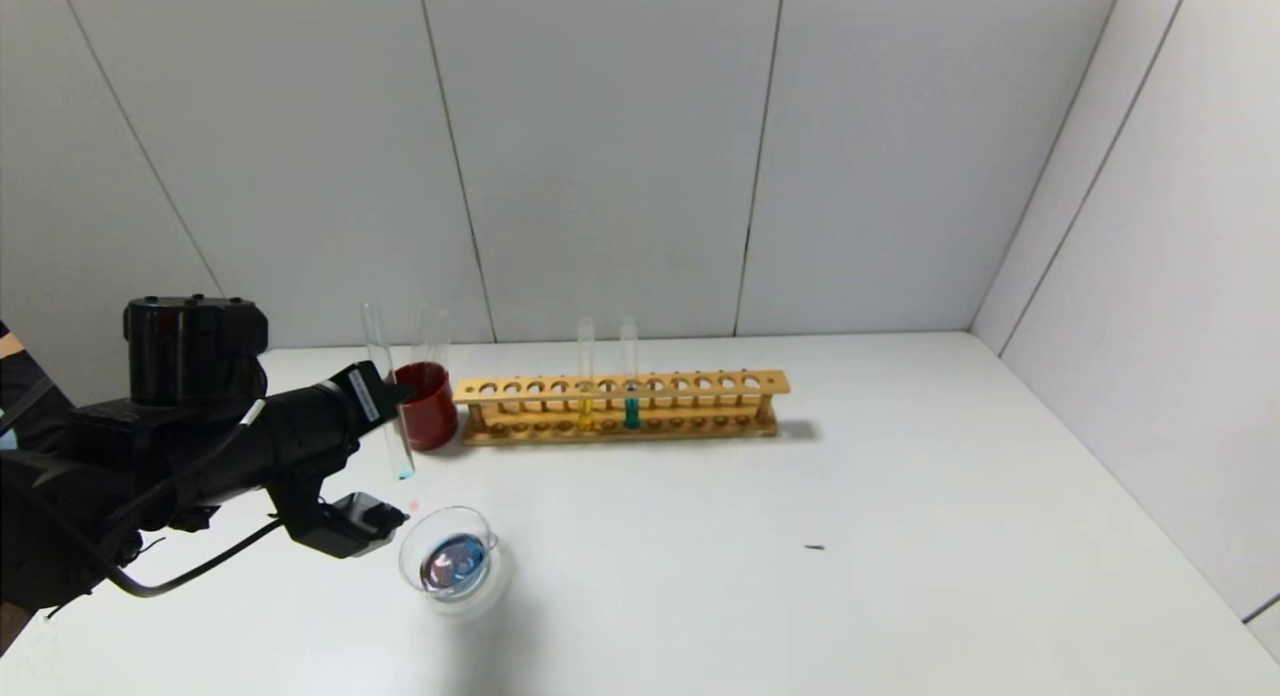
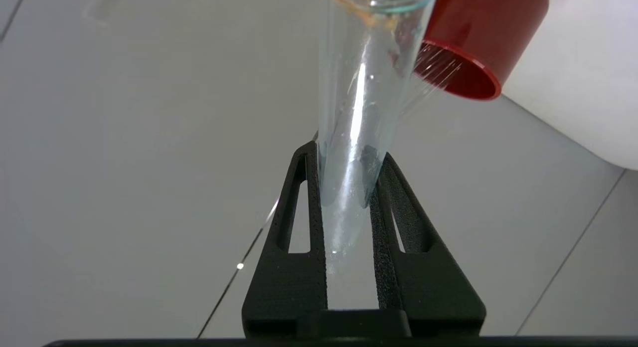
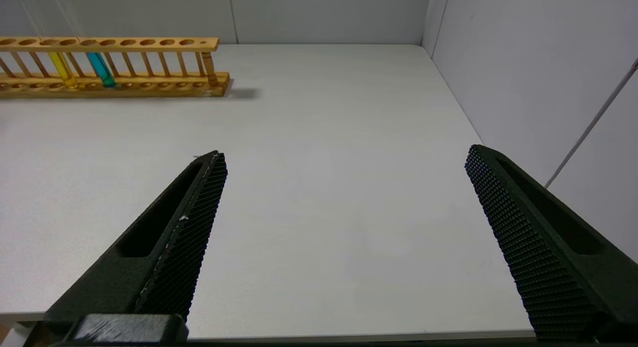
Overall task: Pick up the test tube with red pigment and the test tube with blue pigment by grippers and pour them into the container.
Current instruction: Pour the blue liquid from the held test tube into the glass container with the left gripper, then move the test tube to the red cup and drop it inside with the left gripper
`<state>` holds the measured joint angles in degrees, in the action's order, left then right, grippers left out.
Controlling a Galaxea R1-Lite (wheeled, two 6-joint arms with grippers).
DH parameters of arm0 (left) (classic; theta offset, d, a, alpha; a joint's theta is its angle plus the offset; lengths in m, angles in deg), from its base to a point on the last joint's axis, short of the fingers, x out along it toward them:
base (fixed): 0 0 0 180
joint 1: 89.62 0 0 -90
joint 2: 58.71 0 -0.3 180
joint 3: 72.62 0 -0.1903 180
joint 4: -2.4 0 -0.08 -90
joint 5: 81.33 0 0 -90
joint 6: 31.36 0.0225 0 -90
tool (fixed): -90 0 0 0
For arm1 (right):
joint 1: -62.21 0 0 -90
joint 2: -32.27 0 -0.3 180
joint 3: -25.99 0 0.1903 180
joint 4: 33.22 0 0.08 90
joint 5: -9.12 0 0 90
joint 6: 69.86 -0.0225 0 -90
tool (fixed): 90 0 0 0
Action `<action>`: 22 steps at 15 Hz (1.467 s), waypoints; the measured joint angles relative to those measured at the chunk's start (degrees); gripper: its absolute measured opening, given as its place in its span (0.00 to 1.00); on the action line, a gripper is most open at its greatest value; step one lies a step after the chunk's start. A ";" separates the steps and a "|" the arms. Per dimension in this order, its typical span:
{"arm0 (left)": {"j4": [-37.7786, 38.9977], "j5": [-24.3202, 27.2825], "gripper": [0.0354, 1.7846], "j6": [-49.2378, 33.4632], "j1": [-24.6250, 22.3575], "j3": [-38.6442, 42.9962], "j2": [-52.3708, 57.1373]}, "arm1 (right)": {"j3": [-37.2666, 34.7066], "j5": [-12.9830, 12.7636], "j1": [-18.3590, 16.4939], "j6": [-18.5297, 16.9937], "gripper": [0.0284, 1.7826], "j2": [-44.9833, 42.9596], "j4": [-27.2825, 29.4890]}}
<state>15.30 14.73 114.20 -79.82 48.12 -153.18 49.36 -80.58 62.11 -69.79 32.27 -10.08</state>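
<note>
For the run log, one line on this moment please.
left gripper: shut on test tube with blue pigment, near-empty | container: mixed liquid | right gripper: open, idle
</note>
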 joint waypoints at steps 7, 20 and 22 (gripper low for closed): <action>0.94 0.02 0.16 1.00 0.06 0.01 0.39 | 0.00 0.00 0.00 0.00 0.98 0.00 -0.02; 0.88 -3.91 0.16 -49.45 -0.02 1.11 6.79 | 0.00 0.00 0.00 0.00 0.98 0.00 -0.02; 0.39 -5.27 0.16 -67.80 0.12 0.85 7.40 | 0.00 0.00 0.00 0.00 0.98 0.00 0.00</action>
<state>15.69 9.47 46.40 -79.70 48.98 -145.78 49.36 -80.58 62.11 -69.79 32.27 -10.08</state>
